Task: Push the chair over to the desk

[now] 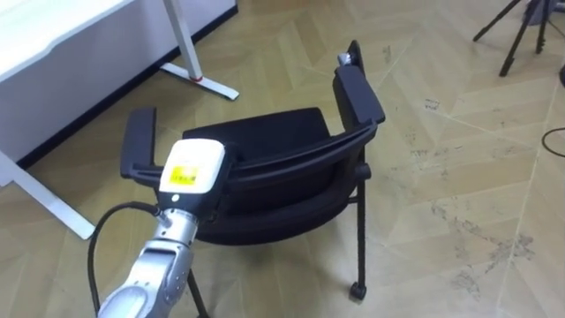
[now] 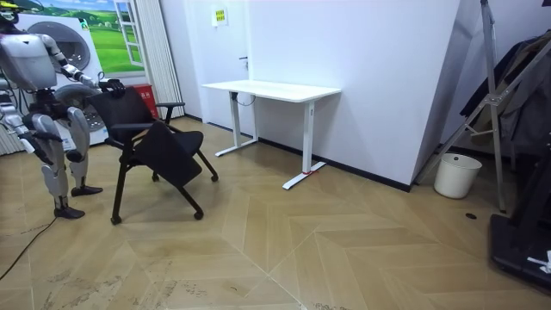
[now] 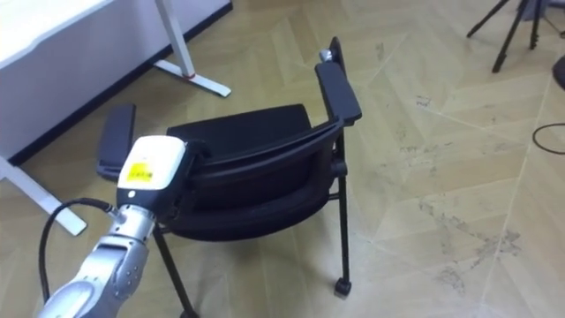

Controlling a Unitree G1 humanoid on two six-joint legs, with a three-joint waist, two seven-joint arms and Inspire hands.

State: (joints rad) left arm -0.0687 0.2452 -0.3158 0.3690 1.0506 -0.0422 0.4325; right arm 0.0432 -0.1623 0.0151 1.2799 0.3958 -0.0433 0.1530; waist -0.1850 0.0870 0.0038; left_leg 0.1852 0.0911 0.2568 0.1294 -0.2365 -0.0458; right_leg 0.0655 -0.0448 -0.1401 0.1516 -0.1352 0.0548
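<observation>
The chair (image 1: 274,159) stands on the wooden floor (image 1: 459,177), its seat turned toward the near foot of the white desk (image 1: 53,35) but apart from it. The left hand (image 1: 194,168) rests at the top edge of the backrest, but the push looks not yet begun, with all of the travel left. Its fingers are hidden behind the backrest, so I cannot tell its grip. In the room view the right hand (image 2: 26,129) is too small to read

Bright even rm light; faint soft shadows under chair (image 1: 265,141), desk (image 1: 53,31).
</observation>
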